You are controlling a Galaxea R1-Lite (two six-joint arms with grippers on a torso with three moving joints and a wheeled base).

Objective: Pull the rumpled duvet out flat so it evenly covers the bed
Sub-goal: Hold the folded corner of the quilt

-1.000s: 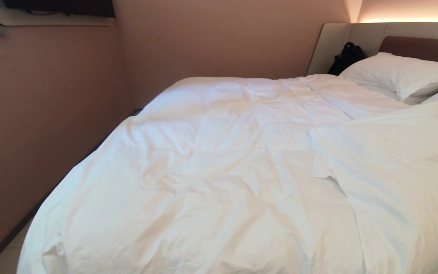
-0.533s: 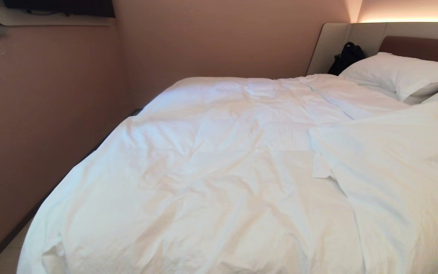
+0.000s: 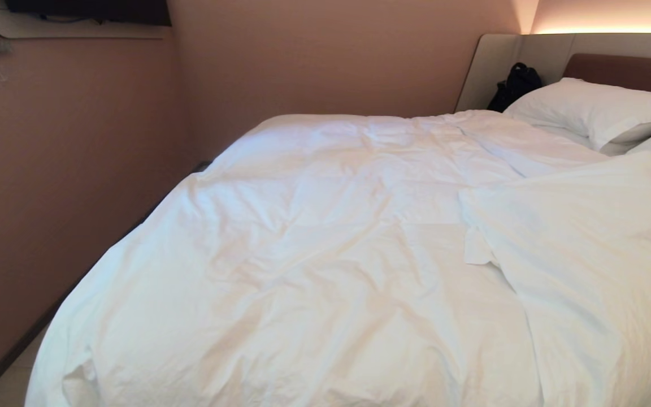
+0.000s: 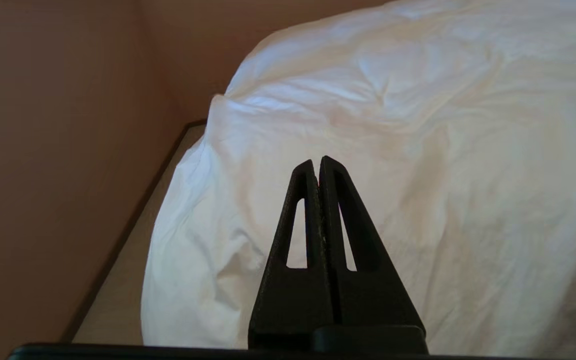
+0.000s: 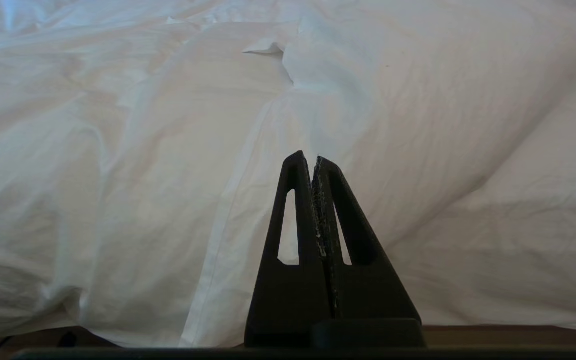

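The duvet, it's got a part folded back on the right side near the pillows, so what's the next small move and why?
Probably open the right gripper, now shut and empty short of the duvet, and reach for the folded-back flap. That flap lies doubled over, so that side of the bed looks unevenly covered. The left gripper is also shut and holds nothing.

The duvet [image 3: 314, 254] hides the mattress and runs past the head view's lower and right edges. A pillow [image 3: 591, 110] partly hides a dark bag [image 3: 515, 85]. Both arms lie outside the head view.
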